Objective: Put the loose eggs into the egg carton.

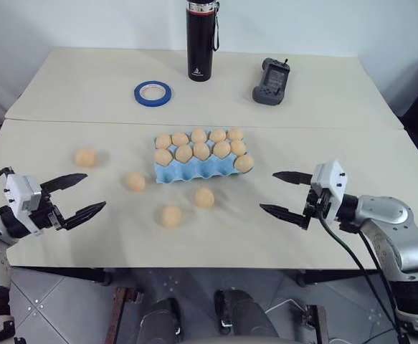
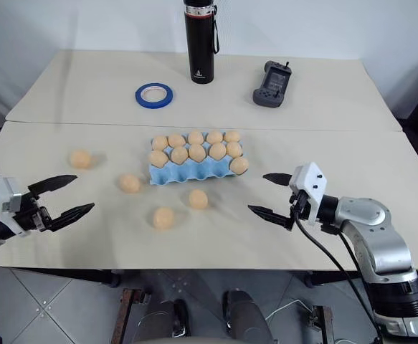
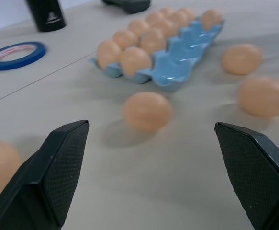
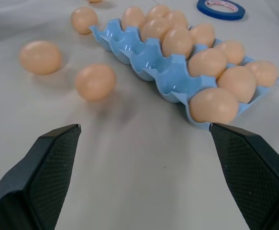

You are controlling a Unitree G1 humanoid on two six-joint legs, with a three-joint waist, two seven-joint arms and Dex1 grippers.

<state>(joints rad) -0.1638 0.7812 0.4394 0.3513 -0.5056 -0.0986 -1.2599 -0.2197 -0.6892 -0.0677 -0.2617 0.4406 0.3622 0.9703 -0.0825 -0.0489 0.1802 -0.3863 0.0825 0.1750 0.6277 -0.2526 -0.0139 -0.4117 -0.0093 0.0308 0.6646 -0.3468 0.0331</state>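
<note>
The eggs point(image 4: 95, 81) look smooth and matt; the blue carton point(image 4: 170, 79) is glossy moulded plastic. The worktop point(image 1: 302, 236) is matt, and the hands' fingers point(image 3: 62, 167) are finely textured black.

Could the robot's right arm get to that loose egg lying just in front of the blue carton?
Probably yes. The right gripper hangs open beside the egg carton, and only bare table lies between its jaws and the nearest loose egg; nothing stands in the way.

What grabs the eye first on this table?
A light blue moulded egg carton at mid-table, most cups filled with pale tan-orange eggs. Four loose eggs lie on its near and left sides. An open black-fingered left gripper and right gripper flank them, holding nothing.
</note>
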